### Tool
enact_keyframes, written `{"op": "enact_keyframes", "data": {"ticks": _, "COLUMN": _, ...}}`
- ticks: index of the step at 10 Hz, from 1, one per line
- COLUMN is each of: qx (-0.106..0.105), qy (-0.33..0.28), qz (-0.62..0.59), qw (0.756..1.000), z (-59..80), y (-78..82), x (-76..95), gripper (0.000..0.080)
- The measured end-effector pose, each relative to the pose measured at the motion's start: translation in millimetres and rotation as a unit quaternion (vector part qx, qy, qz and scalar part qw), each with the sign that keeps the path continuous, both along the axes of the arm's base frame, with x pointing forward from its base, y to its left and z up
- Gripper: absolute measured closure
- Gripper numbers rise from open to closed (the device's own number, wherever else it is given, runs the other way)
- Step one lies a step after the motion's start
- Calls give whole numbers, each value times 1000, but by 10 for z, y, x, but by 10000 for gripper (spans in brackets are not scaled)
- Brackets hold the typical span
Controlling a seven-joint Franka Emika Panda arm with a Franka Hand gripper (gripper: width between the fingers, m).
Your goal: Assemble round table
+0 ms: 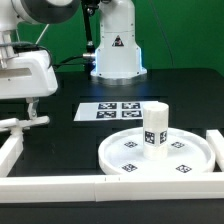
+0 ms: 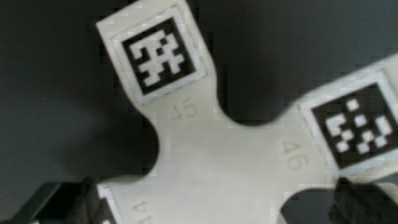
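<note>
The large round rimmed disc [image 1: 180,160] lies flat on the black table at the exterior view's right. On its middle the short thick leg [image 1: 155,130] stands upright. The white cross-shaped foot [image 1: 22,122] lies flat at the exterior view's far left. My gripper [image 1: 32,103] hangs just above it, open. In the wrist view the foot [image 2: 214,130] fills the picture with two tagged arms showing. My gripper [image 2: 214,212] straddles its middle, with a dark fingertip [image 2: 63,205] at each side. I see no contact between the fingers and the foot.
The marker board [image 1: 118,110] lies flat behind the disc. Long white border bars run along the front edge [image 1: 60,186], the left side [image 1: 8,152] and the right side [image 1: 213,140]. The robot's white base [image 1: 118,50] stands at the back.
</note>
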State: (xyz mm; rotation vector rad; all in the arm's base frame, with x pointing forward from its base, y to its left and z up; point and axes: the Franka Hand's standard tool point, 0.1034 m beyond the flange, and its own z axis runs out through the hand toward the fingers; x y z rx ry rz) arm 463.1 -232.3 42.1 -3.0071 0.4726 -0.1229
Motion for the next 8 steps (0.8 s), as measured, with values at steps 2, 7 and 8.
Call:
{"op": "enact_keyframes", "data": {"ticks": 2, "qx": -1, "qy": -3, "qz": -8, "qw": 1000, "z": 29, "y": 15, "x": 66, "gripper": 151}}
{"op": "enact_keyframes", "data": {"ticks": 7, "qx": -10, "qy": 1, "qz": -14, "qw": 1000, "z": -73, "y": 9, "x": 70, "gripper": 151}}
{"op": "enact_keyframes", "data": {"ticks": 8, "qx": -11, "qy": 2, "qz": -14, "qw": 1000, "z": -83, "y": 8, "x": 66, "gripper": 151}}
